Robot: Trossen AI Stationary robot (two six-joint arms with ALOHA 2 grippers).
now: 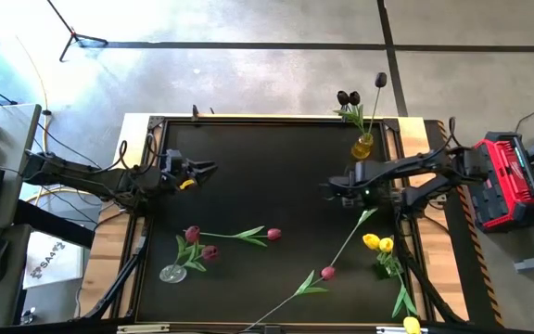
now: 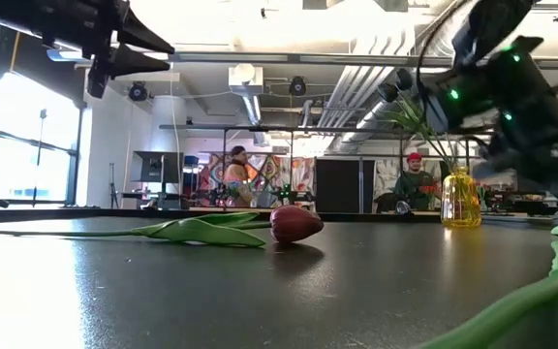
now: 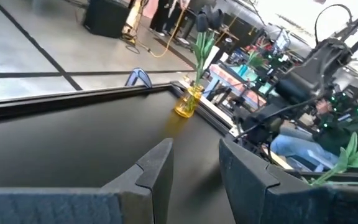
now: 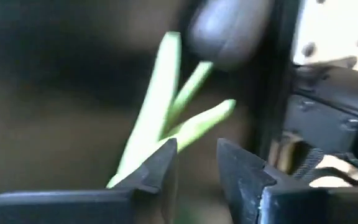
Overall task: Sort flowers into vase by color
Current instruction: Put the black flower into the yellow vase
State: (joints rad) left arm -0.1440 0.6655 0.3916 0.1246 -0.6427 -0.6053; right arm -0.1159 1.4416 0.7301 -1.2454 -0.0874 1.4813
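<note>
My left gripper hangs open above the table's left part, holding nothing. My right gripper is over the table's right-centre, its fingers apart. In its blurred wrist view a tulip with a dull purple head and green stem lies just ahead. A yellow vase at the far right edge holds dark purple tulips. A clear vase near left holds pink tulips. More pink tulips lie flat on the table, and yellow ones stand upright. My right gripper has the green stem running down beside one fingertip, not between the two. The blur keeps me from telling whether finger and stem touch.
A long stem runs under my right arm toward the pink head. Another yellow tulip lies at the near right corner. The table's raised black rim frames the surface. People sit beyond the far edge.
</note>
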